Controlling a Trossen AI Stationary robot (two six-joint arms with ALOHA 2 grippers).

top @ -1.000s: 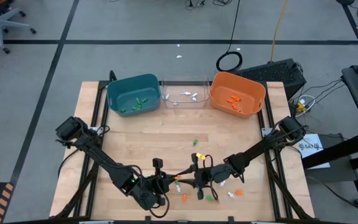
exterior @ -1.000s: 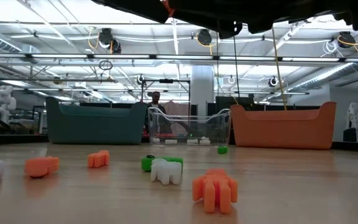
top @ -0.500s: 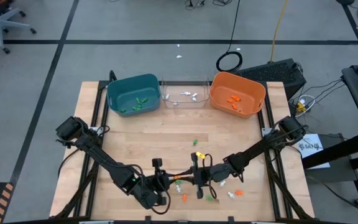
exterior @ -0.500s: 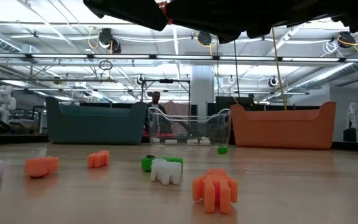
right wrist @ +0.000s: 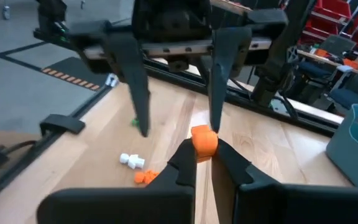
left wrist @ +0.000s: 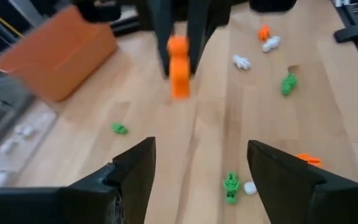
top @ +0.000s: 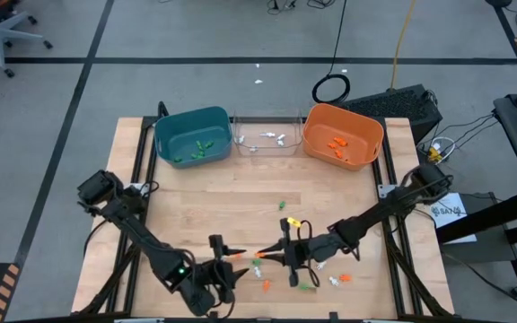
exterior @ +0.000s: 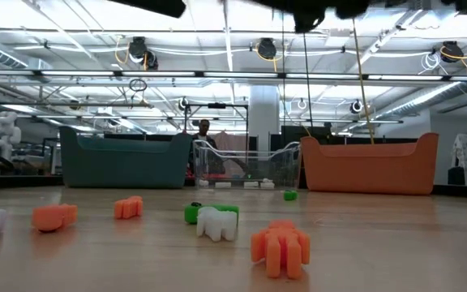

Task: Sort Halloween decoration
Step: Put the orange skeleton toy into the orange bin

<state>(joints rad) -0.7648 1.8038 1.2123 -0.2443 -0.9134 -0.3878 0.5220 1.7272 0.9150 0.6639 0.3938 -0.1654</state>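
Orange trinket (right wrist: 203, 139) is pinched in the closed right gripper (right wrist: 204, 157) above the wooden worktop (top: 240, 197) near six o'clock, facing the wide-open left gripper (left wrist: 199, 163), other trinkets (top: 317, 277) scattered below; no writing is legible.

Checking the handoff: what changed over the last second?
The left end effector opened, let go of the orange trinket and backed away toward the table's near edge. The right end effector closed on it and now holds it. The bins and loose trinkets on the table stayed put.
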